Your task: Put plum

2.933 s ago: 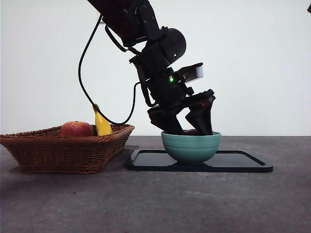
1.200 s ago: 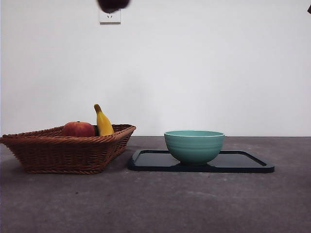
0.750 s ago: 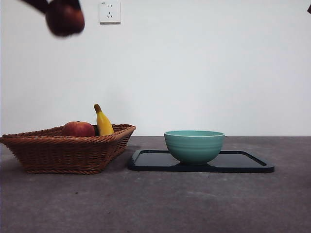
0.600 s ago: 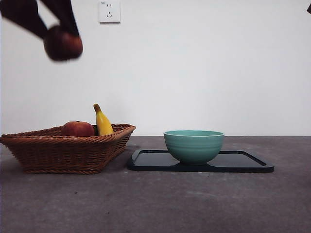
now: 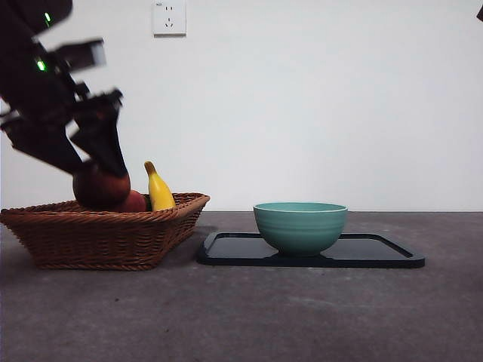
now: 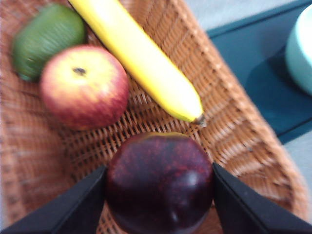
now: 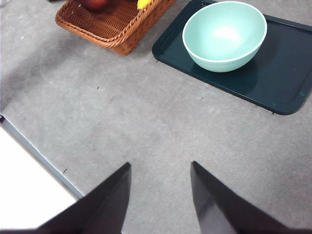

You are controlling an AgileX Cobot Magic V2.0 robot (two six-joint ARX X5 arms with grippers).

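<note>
The dark maroon plum sits between the jaws of my left gripper, which is shut on it at about the height of the wicker basket's rim. In the front view the same gripper reaches down into the basket at the left, with the plum at about rim height. A red-yellow apple, a banana and a green fruit lie in the basket beside it. My right gripper hangs open high over bare table.
A teal bowl stands empty on a dark tray to the right of the basket. The table's edge shows in the right wrist view. A wall socket is on the back wall.
My left gripper lifted the plum out of the bowl, carried it high and to the left, then came down with it into the basket.
</note>
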